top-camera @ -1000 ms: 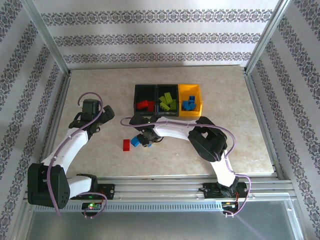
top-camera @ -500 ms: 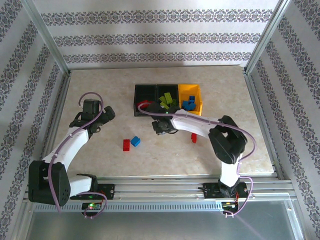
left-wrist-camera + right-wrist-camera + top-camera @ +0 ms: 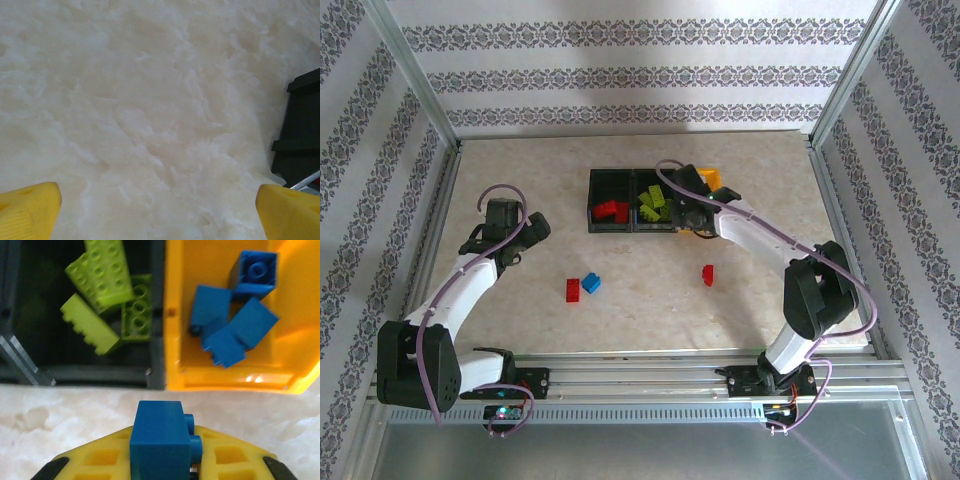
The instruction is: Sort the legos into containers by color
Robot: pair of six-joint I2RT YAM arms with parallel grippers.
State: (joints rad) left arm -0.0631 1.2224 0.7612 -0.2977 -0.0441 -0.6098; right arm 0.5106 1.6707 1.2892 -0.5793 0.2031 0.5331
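Observation:
My right gripper [image 3: 161, 456] is shut on a blue lego [image 3: 160, 440], hovering just in front of the yellow-orange container [image 3: 176, 315]. That bin holds several blue legos [image 3: 235, 335]. The middle black container [image 3: 158, 300] holds lime green legos [image 3: 107, 290]. From above, the right gripper [image 3: 694, 214] sits at the near wall of the yellow bin [image 3: 717, 196]; the left black bin [image 3: 592, 198] has red legos [image 3: 611, 210]. Loose on the table are a red lego [image 3: 572, 290], a blue lego [image 3: 591, 283] and another red lego [image 3: 707, 275]. My left gripper [image 3: 534, 229] is open over bare table.
The left wrist view has yellow fingertips [image 3: 27, 210] wide apart over the marble-patterned table [image 3: 150, 110], with the black bin's corner [image 3: 302, 130] at its right edge. Metal frame posts and patterned walls ring the table [image 3: 520, 180].
The right arm carried the blue lego from near the loose bricks at centre-left up and right to the yellow bin's front. Its departure uncovered a red lego. The left arm stayed still.

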